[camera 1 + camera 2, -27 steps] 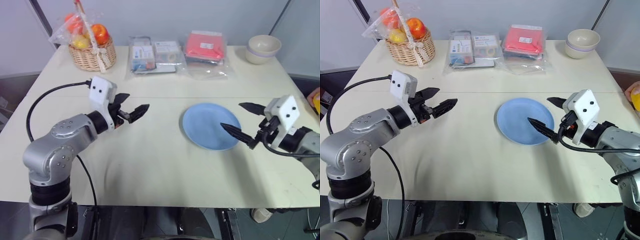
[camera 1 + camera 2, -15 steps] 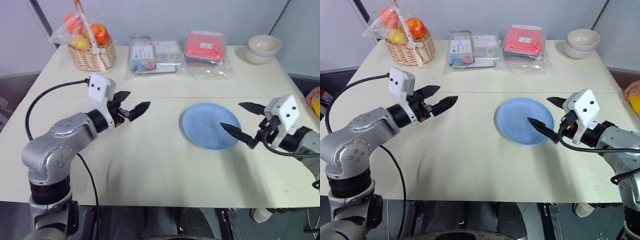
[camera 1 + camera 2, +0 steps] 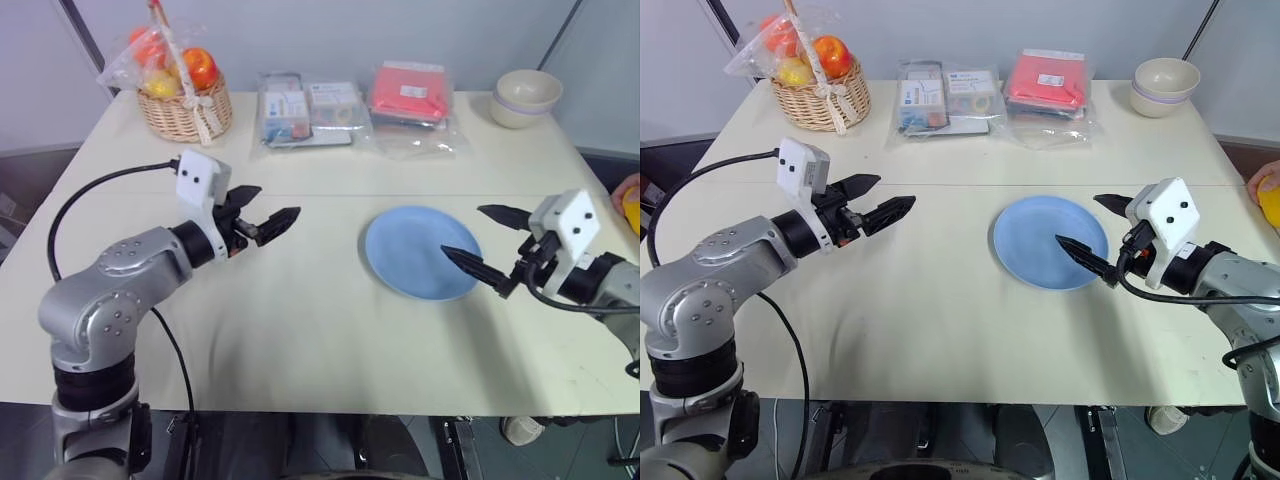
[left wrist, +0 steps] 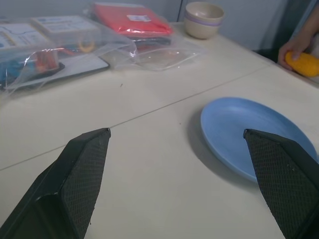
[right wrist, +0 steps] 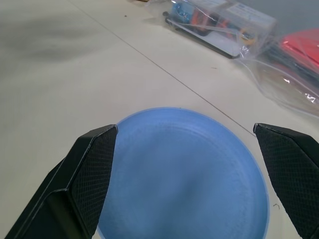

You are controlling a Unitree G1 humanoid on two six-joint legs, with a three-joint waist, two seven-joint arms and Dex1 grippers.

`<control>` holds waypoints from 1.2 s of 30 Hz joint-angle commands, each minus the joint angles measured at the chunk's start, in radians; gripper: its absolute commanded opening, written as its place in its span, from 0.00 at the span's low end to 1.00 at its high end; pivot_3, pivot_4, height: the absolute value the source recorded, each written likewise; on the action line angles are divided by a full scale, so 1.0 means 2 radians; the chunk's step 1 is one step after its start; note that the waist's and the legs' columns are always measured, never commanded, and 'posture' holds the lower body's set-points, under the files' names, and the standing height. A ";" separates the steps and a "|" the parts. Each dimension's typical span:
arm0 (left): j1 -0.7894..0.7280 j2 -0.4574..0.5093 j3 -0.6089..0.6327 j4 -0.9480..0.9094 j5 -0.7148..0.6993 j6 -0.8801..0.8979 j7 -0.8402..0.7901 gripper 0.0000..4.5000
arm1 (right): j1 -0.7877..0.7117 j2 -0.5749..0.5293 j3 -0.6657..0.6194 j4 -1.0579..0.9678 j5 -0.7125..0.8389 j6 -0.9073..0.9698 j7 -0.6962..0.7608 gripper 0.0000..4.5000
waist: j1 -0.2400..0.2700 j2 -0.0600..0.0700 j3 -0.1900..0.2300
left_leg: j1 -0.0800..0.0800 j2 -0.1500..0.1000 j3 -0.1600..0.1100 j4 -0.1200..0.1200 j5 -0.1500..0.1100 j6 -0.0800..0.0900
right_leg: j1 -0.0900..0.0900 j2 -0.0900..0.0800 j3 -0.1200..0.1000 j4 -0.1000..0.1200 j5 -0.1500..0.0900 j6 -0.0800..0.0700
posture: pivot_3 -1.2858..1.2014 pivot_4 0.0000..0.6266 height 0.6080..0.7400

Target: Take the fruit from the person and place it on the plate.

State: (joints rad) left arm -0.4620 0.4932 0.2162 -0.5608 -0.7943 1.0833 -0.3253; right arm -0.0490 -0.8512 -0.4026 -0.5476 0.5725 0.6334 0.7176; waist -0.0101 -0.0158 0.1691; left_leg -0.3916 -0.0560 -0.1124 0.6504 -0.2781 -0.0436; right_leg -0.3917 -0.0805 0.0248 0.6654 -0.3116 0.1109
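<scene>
Left wrist view: the person's hand has edged in with the fruit, beyond the plate. Both claws, left and right, stay wide and empty, the right poised over the plate; handover not begun.

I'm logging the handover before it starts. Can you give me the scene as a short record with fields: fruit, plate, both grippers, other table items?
fruit: yellow-orange fruit in the person's hand, off the table's right edge
plate: blue plate empty, on the table
left gripper: open, empty, above the table left of the plate
right gripper: open, empty, over the plate's right rim
other items: fruit basket, plastic-wrapped packets, red packet, cream bowl along the far edge
</scene>
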 commanded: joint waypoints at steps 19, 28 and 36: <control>0.000 0.014 0.000 -0.006 -0.006 -0.014 -0.007 0.99 | 0.001 -0.005 -0.016 -0.022 0.008 0.002 -0.001 1.00 | 0.000 0.000 0.000 | 0.000 0.000 0.000 0.000 0.000 0.000 | 0.000 0.000 0.000 0.000 0.000 0.000 | 0.52 0.24 1.00; -0.005 0.012 -0.004 -0.005 -0.006 -0.012 -0.005 0.99 | 0.004 -0.004 -0.019 -0.025 0.009 0.005 -0.003 1.00 | 0.000 0.000 0.000 | 0.000 0.000 0.000 0.000 0.000 0.000 | 0.000 0.000 0.000 0.000 0.000 0.000 | 0.52 0.24 1.00; -0.016 0.003 -0.002 0.003 -0.003 -0.018 0.005 0.99 | 0.002 -0.004 -0.017 -0.023 0.008 0.004 -0.004 1.00 | 0.000 0.000 0.000 | 0.000 0.000 0.000 0.000 0.000 0.000 | 0.000 0.000 0.000 0.000 0.000 0.000 | 0.52 0.24 1.00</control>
State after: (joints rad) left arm -0.4792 0.5005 0.2042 -0.5471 -0.7968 1.0735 -0.3216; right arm -0.0393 -0.8509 -0.4037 -0.5654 0.5741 0.6486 0.7117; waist -0.0101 -0.0158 0.1691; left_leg -0.3916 -0.0560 -0.1124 0.6504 -0.2782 -0.0434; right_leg -0.3917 -0.0805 0.0247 0.6653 -0.3116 0.1108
